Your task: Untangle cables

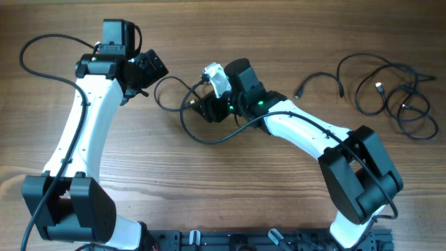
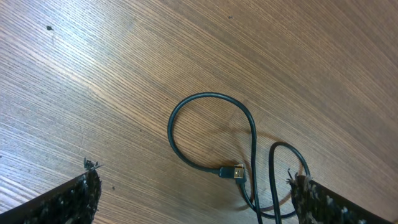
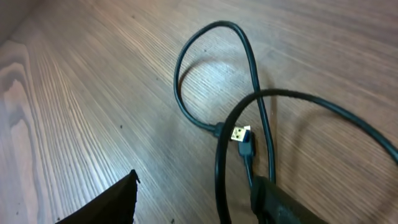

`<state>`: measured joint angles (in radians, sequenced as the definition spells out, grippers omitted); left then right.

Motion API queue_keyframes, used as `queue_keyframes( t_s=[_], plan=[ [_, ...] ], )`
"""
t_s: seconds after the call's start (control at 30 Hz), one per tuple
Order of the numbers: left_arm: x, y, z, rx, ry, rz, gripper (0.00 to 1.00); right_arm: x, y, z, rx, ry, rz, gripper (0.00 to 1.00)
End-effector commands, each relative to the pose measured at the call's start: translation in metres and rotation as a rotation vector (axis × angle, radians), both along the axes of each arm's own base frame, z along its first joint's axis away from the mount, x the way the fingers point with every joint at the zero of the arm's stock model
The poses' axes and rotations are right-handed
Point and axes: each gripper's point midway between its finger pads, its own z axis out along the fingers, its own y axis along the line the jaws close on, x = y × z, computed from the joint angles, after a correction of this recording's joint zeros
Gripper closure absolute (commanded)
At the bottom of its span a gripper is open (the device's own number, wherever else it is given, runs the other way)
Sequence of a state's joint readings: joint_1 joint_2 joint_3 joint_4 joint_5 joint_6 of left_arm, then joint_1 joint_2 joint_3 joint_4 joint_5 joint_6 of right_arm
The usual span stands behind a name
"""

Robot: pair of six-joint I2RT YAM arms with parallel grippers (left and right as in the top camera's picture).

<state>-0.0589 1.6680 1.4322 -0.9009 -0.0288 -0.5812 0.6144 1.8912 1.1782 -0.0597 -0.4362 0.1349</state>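
Note:
A thin black cable lies in a loop [image 1: 167, 94] on the wooden table, between the two arms. In the left wrist view the loop [image 2: 211, 124] ends in a small metal plug [image 2: 236, 171]. My left gripper [image 2: 199, 214] hovers over it, wide open and holding nothing. My right gripper [image 3: 199, 208] is low over the same loop [image 3: 186, 93] and plug [image 3: 241, 134]. Its fingers are apart. The thin cord runs under the right finger [image 3: 292, 208], and a thicker black cord [image 3: 219, 168] arcs through the gap. More cables lie tangled in a pile [image 1: 394, 94] at the far right.
A short separate cable [image 1: 320, 80] lies between the right arm and the pile. A thick black cord [image 1: 42, 49] curls at the far left and passes over the left arm [image 1: 83, 132]. The right arm [image 1: 313, 136] stretches across the middle of the table.

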Motion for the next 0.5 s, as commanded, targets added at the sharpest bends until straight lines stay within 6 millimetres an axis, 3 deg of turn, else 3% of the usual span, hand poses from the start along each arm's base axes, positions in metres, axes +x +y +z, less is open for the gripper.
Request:
queue_keyframes(
  t_s=[0.0,0.23,0.33,0.47],
  plan=[
    [-0.002,0.001,-0.003,0.005,0.009,0.004,0.00,0.000,-0.008,-0.008,-0.038,0.019,-0.038,0.38],
    [-0.002,0.001,-0.003,0.005,0.009,0.004,0.00,-0.006,-0.012,-0.032,-0.086,0.068,-0.025,0.42],
    [-0.002,0.001,-0.003,0.005,0.009,0.005,0.00,-0.008,-0.013,-0.035,-0.094,0.079,-0.026,0.56],
    [-0.002,0.001,-0.003,0.005,0.009,0.005,0.00,-0.004,-0.011,-0.032,-0.079,0.059,-0.027,0.92]
  ],
)
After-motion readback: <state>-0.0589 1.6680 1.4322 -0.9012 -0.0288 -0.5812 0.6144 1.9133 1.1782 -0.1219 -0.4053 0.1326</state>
